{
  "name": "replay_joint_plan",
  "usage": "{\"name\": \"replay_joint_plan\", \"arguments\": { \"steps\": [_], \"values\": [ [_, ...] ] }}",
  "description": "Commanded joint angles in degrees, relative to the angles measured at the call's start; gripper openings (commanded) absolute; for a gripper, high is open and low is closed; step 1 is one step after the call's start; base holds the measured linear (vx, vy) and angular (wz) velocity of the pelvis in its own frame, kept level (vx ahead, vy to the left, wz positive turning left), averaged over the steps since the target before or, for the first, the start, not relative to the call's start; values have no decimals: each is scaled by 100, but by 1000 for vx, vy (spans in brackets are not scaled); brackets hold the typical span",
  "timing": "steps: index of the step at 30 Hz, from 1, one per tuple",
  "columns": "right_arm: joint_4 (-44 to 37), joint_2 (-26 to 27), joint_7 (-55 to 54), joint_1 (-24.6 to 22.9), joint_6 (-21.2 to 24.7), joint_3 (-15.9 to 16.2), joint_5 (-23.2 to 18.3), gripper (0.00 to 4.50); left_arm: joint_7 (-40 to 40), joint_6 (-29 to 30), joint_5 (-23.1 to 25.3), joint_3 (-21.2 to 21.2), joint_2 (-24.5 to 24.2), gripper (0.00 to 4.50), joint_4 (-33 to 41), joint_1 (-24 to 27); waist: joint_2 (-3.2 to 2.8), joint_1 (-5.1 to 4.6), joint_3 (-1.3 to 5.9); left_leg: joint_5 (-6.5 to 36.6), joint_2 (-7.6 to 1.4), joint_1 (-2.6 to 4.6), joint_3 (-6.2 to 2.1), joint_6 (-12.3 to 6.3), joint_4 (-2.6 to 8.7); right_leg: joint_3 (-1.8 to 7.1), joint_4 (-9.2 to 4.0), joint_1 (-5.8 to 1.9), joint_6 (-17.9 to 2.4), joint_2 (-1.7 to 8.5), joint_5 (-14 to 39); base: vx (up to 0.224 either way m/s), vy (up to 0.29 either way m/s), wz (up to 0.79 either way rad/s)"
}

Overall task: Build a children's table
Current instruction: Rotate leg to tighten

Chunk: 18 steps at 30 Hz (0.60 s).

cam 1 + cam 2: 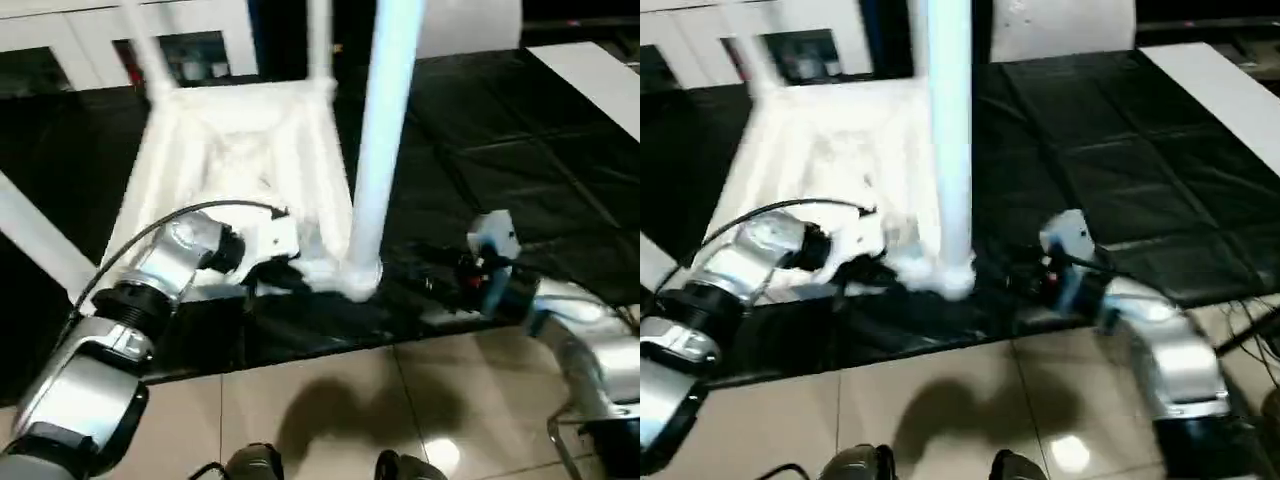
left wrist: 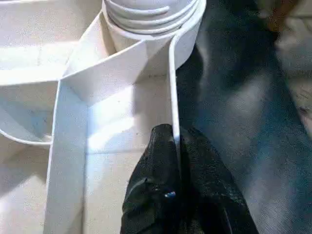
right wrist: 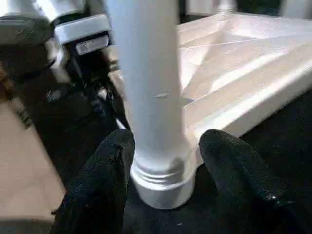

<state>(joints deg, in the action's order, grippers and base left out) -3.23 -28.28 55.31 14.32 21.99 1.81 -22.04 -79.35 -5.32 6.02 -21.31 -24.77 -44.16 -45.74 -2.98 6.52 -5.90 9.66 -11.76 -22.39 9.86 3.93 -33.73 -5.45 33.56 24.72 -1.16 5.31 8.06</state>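
The children's table lies upside down on the black mat, its white tabletop showing the ribbed underside. Legs stand up from its corner sockets, the nearest leg rising from the front corner. My left gripper is shut on the tabletop's raised rim, just short of that corner socket. It shows at the front edge in the left eye view. My right gripper is open, with one black finger on each side of the leg's base.
Two more legs rise at the far corners and another slants out at the left. A flat white board strip lies at the far right of the mat. Tiled floor runs along the near side.
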Motion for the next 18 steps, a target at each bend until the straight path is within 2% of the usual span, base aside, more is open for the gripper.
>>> {"name": "replay_joint_plan", "arguments": {
  "steps": [1, 2, 7, 9, 10, 12, 13, 18],
  "values": [
    [34, -38, 181, 123, 28, 149, 0, 279, -442, -235, 19, -311, 58, 0, 163, -26, 55, -30, 520, 817, -133, 100, 14, -574, 333, 281, -289, -418, -1387, 311, 984, 0, 0, 0],
    [89, -57, 251, 172, -7, 206, 34, 279, -522, -261, 21, -339, 55, 0, 173, -26, 84, 4, 540, 849, -137, 114, 11, -516, 331, 280, -277, -410, -1383, 317, 1093, 0, 0, 0],
    [311, -55, 675, 360, -59, 484, 15, 279, -693, -417, 1, -374, 97, 0, 183, -34, 98, 45, 529, 1057, -126, 98, 5, -372, 332, 280, -312, -407, -1215, 329, 1552, 0, 0, 0],
    [514, -3, 815, 492, -85, 572, 11, 245, -747, -455, 3, -375, 118, 0, 172, -40, 105, 45, 538, 1070, -125, 95, 6, -344, 327, 278, -323, -406, -1193, 331, 1635, 0, 0, 0],
    [615, 15, 936, 554, -75, 620, -18, 245, -771, -475, 9, -385, 120, 0, 182, -34, 100, 65, 540, 1075, -130, 112, 10, -331, 323, 286, -330, -390, -1177, 332, 1667, 0, 0, 0],
    [691, 21, 1068, 608, -29, 663, -68, 242, -785, -488, 12, -395, 122, 0, 192, -31, 108, 84, 553, 1024, -138, 101, 4, -352, 321, 280, -308, -399, -1164, 326, 1629, 0, 0, 0],
    [693, 21, 1072, 609, -29, 665, -68, 216, -785, -488, 12, -395, 122, 0, 192, -31, 107, 88, 562, 987, -140, 101, 0, -353, 320, 280, -298, -404, -1168, 329, 1585, 0, 0, 0],
    [887, 74, 1248, 743, -18, 750, -85, 195, -803, -525, 38, -420, 120, 0, 191, -18, 111, 128, 603, 803, -134, 94, 5, -392, 294, 280, -252, -413, -1253, 325, 1275, 0, 0, 0]
  ]
}}
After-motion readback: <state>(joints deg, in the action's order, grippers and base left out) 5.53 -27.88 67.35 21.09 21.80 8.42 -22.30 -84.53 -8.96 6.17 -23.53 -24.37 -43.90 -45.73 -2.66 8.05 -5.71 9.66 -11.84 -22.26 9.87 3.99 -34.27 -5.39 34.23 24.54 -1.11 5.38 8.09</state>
